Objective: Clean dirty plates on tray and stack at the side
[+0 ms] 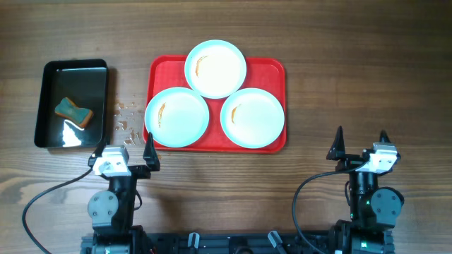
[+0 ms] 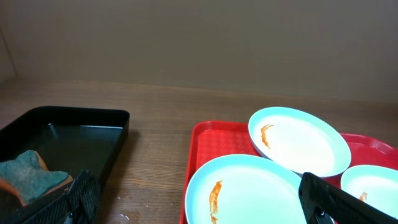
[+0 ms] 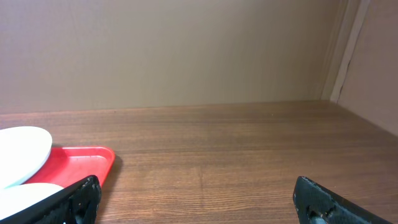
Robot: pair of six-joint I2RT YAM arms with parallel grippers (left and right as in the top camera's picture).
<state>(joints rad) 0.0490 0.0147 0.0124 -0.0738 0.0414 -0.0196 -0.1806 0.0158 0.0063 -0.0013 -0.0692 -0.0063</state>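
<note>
Three round pale plates lie on the red tray (image 1: 272, 67): a back plate (image 1: 215, 68), a front left plate (image 1: 176, 117) and a front right plate (image 1: 252, 117). Each has a small orange smear. My left gripper (image 1: 124, 149) is open and empty, just in front of the tray's front left corner. My right gripper (image 1: 360, 143) is open and empty, above the table to the right of the tray. In the left wrist view the tray (image 2: 214, 137), the front left plate (image 2: 249, 186) and the back plate (image 2: 295, 140) show. In the right wrist view the tray's corner (image 3: 81, 163) shows.
A black rectangular pan (image 1: 73, 104) holding water and a teal-and-orange sponge (image 1: 74, 111) stands left of the tray; it also shows in the left wrist view (image 2: 68, 134). Water drops (image 1: 126, 118) lie on the wood between pan and tray.
</note>
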